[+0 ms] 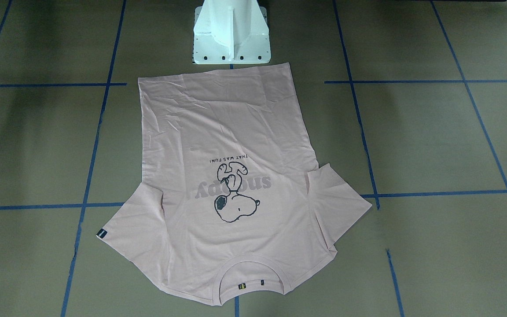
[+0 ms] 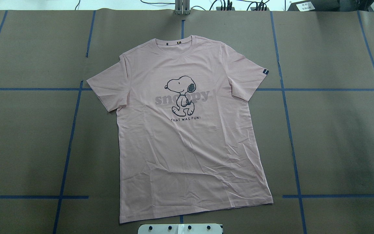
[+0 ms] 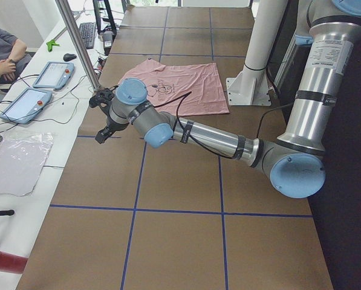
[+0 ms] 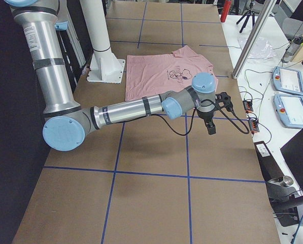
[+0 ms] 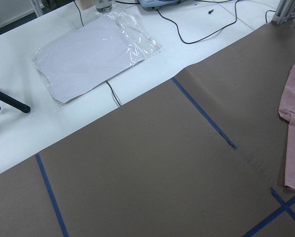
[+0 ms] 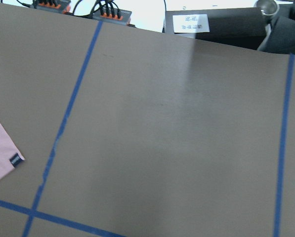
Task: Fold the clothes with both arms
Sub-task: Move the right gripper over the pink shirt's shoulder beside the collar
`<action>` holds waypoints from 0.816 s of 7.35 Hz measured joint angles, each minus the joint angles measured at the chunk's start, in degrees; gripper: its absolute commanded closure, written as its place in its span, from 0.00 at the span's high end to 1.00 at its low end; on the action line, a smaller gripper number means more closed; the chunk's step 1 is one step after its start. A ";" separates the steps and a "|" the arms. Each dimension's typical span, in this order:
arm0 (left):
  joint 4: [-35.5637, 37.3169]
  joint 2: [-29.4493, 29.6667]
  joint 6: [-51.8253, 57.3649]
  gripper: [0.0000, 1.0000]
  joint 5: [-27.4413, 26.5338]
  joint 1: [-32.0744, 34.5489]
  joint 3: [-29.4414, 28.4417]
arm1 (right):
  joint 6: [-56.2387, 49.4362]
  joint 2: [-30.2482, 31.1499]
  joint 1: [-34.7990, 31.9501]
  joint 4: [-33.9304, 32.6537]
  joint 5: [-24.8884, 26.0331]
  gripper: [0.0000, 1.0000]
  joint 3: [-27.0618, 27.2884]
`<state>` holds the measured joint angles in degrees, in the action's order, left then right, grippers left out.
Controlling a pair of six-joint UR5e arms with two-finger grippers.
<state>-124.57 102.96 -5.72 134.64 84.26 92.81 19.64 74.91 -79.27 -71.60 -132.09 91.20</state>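
Pink T-shirt lies spread flat, print up, on the brown table, with its hem near the white pedestal. The left gripper and right gripper hang well apart from it, apparently above bare table. Whether their jaws are parted or closed cannot be told.

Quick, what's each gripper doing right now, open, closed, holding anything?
Left gripper: cannot tell, seen only from the side.
Right gripper: cannot tell, same reason.
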 measured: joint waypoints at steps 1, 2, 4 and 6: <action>-1.28 0.30 -1.84 1.00 -0.02 -0.67 0.01 | 7.56 -2.72 4.51 1.90 1.44 1.00 -1.02; -3.91 0.18 -4.49 1.00 -0.12 -1.92 0.10 | 13.55 -4.42 9.27 4.71 5.20 1.00 -1.63; -8.97 -1.36 -7.69 1.00 -0.44 -5.91 -0.03 | 24.54 -6.75 18.72 10.89 15.85 0.95 -3.52; -10.18 -2.10 -8.40 1.00 -2.33 -8.34 -0.17 | 32.62 -9.50 25.29 15.84 23.86 0.73 -8.36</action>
<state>-134.75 100.86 -14.13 132.32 75.92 92.64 52.25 65.41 -53.98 -55.76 -108.23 82.84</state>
